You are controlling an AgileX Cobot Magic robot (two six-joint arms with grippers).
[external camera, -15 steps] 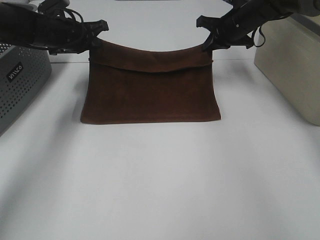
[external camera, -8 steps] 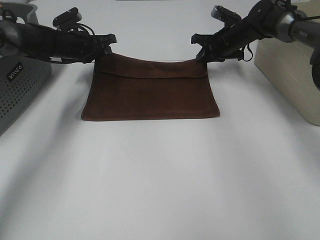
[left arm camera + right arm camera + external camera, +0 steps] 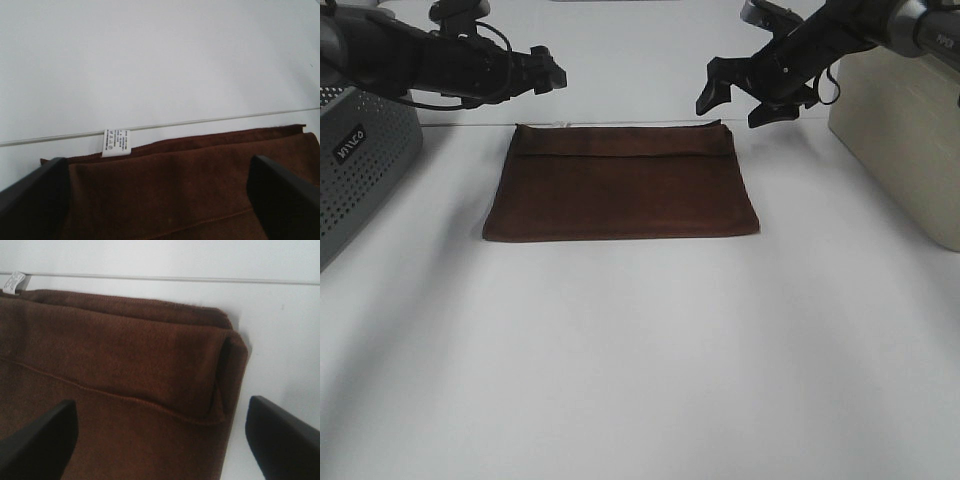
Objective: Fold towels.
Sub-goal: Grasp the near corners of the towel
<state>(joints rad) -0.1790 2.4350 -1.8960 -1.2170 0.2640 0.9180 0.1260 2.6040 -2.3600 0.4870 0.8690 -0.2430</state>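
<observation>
Reddish-brown towel (image 3: 620, 195) lies folded on the table (image 3: 640, 380), left gripper (image 3: 552, 75) and right gripper (image 3: 732, 105) hovering spread wide and empty over its far corners, whose loosely rolled flap may skew any next fold.

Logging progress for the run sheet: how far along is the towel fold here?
Done: the towel lies flat on the table, doubled over, with the top hem short of the far edge and the white tag poking out there. In hand: nothing; the left pincer and right pincer are both open above the far corners. Remaining: probably another fold across; the corner under the right pincer looks slightly puffed.
</observation>
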